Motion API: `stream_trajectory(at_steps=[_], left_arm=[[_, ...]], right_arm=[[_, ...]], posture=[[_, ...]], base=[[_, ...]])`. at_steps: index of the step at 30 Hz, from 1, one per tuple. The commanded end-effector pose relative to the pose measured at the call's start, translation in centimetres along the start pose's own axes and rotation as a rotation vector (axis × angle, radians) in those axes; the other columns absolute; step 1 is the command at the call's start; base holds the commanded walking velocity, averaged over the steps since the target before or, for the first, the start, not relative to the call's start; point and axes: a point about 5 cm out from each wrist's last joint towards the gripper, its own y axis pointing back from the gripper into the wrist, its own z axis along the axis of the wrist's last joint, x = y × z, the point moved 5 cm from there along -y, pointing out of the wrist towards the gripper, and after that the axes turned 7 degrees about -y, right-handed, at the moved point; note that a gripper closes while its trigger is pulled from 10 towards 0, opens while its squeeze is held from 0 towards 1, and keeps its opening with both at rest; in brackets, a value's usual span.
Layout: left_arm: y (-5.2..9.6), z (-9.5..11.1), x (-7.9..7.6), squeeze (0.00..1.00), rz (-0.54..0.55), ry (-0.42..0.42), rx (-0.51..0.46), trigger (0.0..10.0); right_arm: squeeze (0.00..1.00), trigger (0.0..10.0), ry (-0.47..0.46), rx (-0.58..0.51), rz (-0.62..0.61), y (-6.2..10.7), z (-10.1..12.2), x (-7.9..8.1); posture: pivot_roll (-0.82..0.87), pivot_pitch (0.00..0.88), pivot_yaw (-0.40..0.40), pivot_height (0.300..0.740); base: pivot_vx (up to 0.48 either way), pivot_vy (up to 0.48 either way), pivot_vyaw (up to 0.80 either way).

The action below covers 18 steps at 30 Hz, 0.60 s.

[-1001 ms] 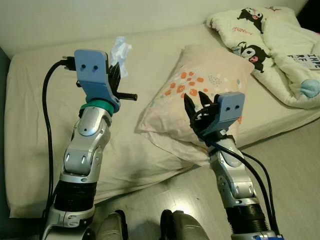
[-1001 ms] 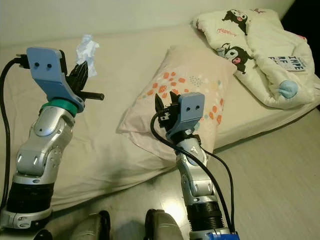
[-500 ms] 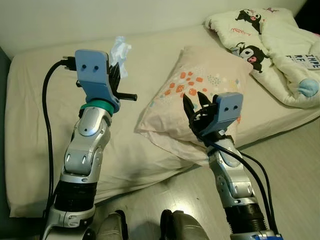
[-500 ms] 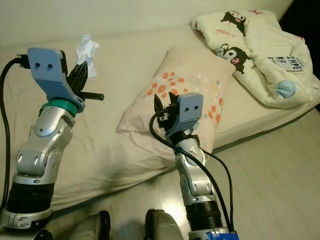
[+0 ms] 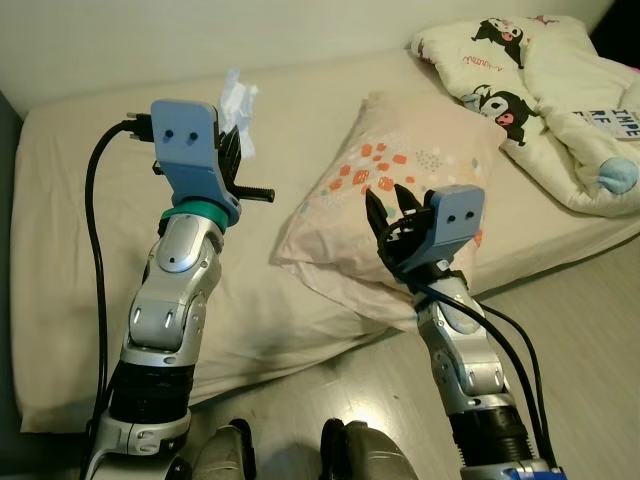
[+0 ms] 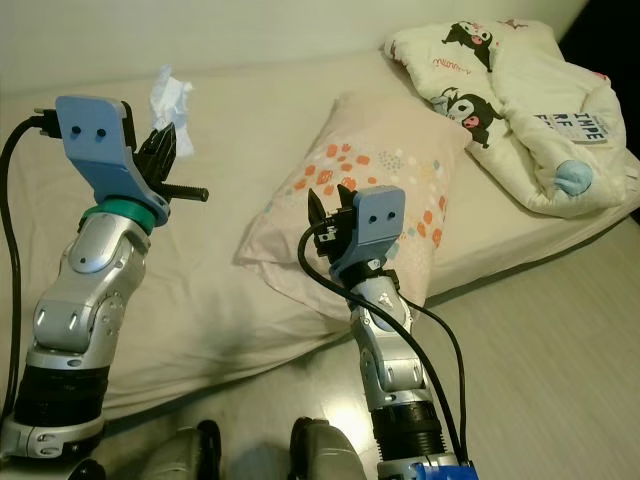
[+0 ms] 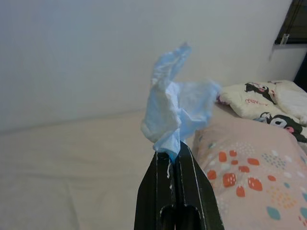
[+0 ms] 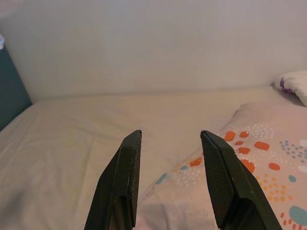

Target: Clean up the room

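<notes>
A crumpled pale-blue tissue [image 7: 175,112] is pinched between the fingertips of my left gripper [image 7: 173,154], which is shut on it and raised over the left half of the bed. The same tissue [image 5: 238,112] sticks up above the left gripper [image 5: 232,150]. My right gripper [image 5: 388,207] stands open with nothing between its fingers, hovering above the near edge of the patterned pillow [image 5: 400,175]. Its two black fingers [image 8: 123,177] point over the cream sheet toward the wall.
The bed [image 5: 90,200] with a cream sheet runs across the view, its front edge close to my feet. A cartoon-print duvet [image 5: 560,90] is bunched at the back right. Pale wood floor [image 5: 590,330] lies to the right. A wall [image 5: 200,40] bounds the bed behind.
</notes>
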Motion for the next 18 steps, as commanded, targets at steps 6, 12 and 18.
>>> stream_trajectory(at_steps=[6,12,18], left_arm=[[0.28,-0.66,-0.18,0.0,-0.007,0.003,0.024,10.0],[0.25,-0.65,-0.15,0.0,-0.005,0.001,0.025,10.0],[0.24,-0.64,-0.12,0.0,-0.004,0.0,0.025,10.0]], right_arm=[[0.0,10.0,0.006,0.014,-0.004,0.32,-0.56,-0.21],[0.0,10.0,0.006,0.014,-0.004,0.28,-0.56,-0.22],[0.0,10.0,0.006,0.014,-0.004,0.25,-0.58,-0.21]], posture=[[-0.04,0.064,-0.021,0.74],[-0.04,0.064,-0.02,0.74],[-0.04,0.064,-0.019,0.74]], base=[[-0.326,0.0,0.0],[-0.39,0.0,0.0],[-0.371,0.0,0.0]])
